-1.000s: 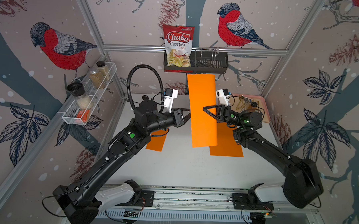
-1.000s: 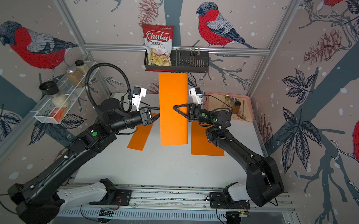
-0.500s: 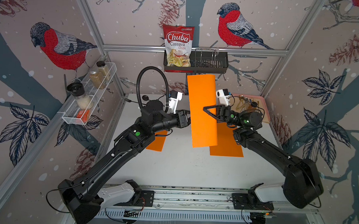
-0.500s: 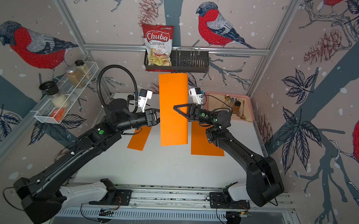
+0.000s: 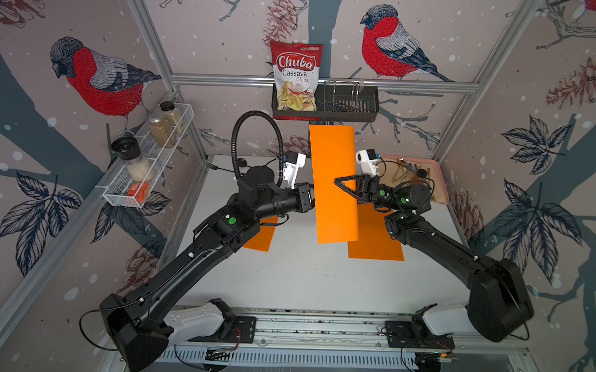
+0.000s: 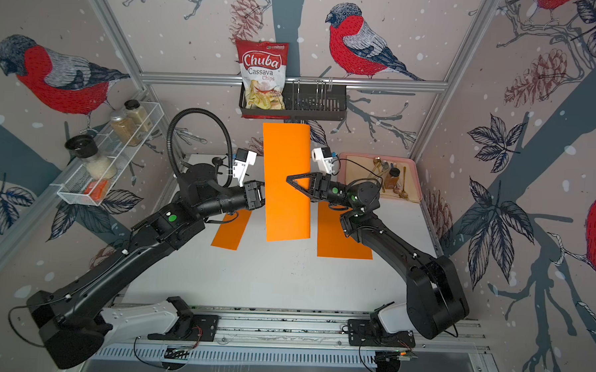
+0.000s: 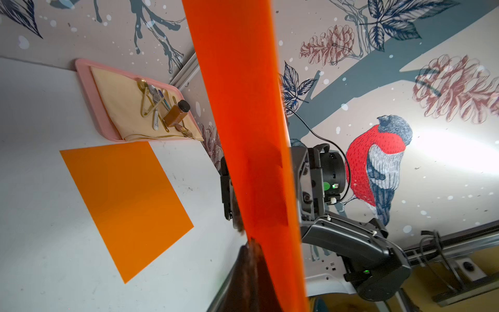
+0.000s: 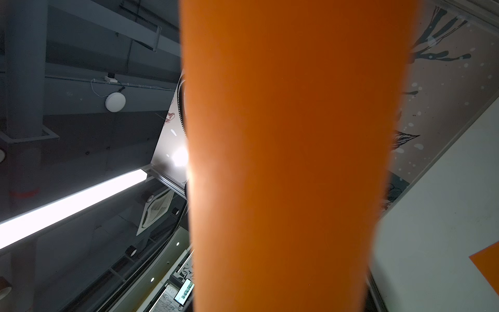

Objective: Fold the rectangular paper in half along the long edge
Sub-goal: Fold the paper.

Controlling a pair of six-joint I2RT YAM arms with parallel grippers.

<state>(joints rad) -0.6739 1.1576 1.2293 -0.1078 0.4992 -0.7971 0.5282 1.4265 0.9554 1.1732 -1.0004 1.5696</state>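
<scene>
The left gripper [image 5: 313, 200] had its jaws closed on the left long edge of the orange rectangular paper sheet [image 5: 333, 167], about halfway up. In the left wrist view the sheet [image 7: 243, 108] ran straight up out of the jaws, with one dark, blurred finger [image 7: 244, 275] against its face. The sheet hung upright in the air above the middle of the white table [image 5: 303, 280], clear of its surface, its top edge bowed a little. The right gripper [image 5: 341, 185] stood part open around the opposite long edge at much the same height. One black triangular finger lay over the near face and the other was hidden behind the paper.

The step in hand looked to be bringing the two long edges together. To do it well, the two grippers would want to travel toward each other level and at one pace, so that the paper bellied evenly instead of twisting and the corners met. Paper held only at mid-height would probably flop at both ends. A slow closing would help. So would a landing on the bare middle of the table, between the flat orange sheet [image 5: 261, 237] on its left part and the second flat orange sheet [image 5: 377, 238] on its right part.

The left arm reached from the table's near edge in a long inward slope, its wrist nearly horizontal and pointing rightward at the sheet. The right arm mirrored it from the near right corner, with a bulky elbow low, the forearm climbing inward, and the wrist level and pointing leftward.
</scene>
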